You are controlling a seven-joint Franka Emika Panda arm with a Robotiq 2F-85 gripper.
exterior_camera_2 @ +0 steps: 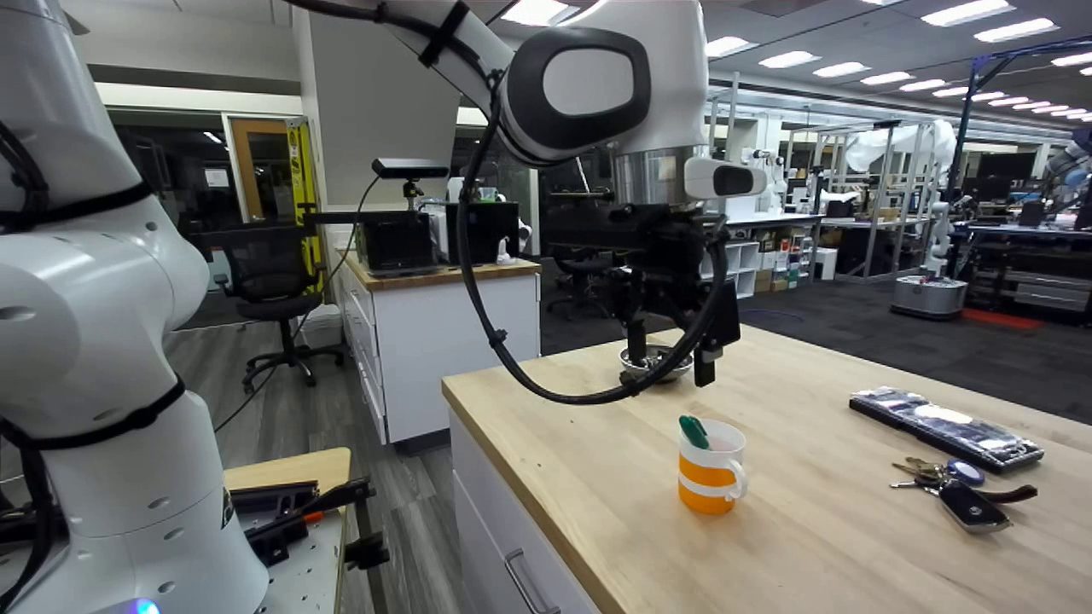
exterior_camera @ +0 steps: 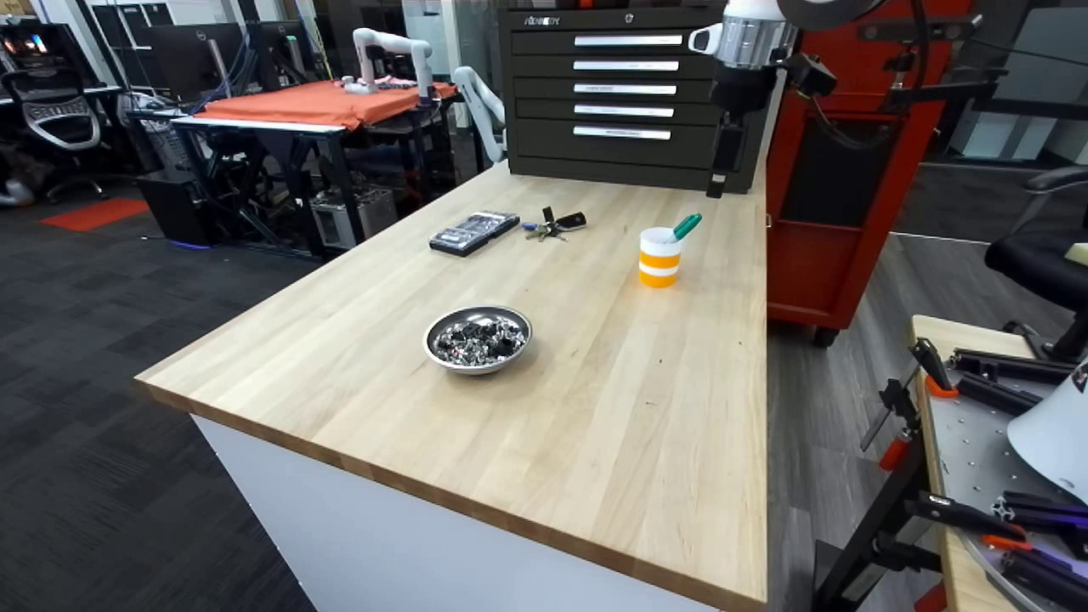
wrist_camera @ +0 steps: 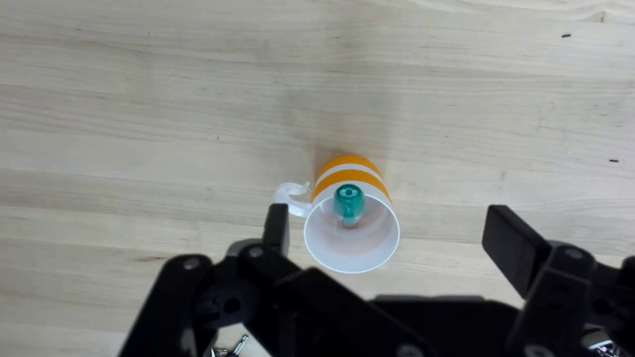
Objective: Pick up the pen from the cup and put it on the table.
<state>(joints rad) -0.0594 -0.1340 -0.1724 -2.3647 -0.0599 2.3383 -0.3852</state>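
— Please, where is the pen (exterior_camera_2: pixel 694 432)?
— It is inside the cup (exterior_camera: pixel 660 262), leaning there. Its green end sticks out above the rim; we can see this in both exterior views.
— And how does the cup stand?
— Upright, on the wooden surface (exterior_camera: pixel 595 442). In the wrist view one looks down into its white inside, and its handle (wrist_camera: pixel 282 194) is on the left.
— Do the jaws have hold of something?
— No, they hold nothing. They are spread wide from each other and hang higher than the cup, apart from it. In the wrist view the cup appears between them, closer to the one at the left.
— Which other things are around the cup?
— A metal bowl (exterior_camera: pixel 478 369) with shiny and dark bits (exterior_camera: pixel 480 340) is well apart from it. On another side of the cup lie a bunch of keys (exterior_camera_2: pixel 968 505) and a flat black box (exterior_camera: pixel 474 234) with a glossy top, just beside each other; from these two, the keys are nearer to the cup. In an exterior view, a dark tool chest (exterior_camera: pixel 629 98) stands farther back than the cup.
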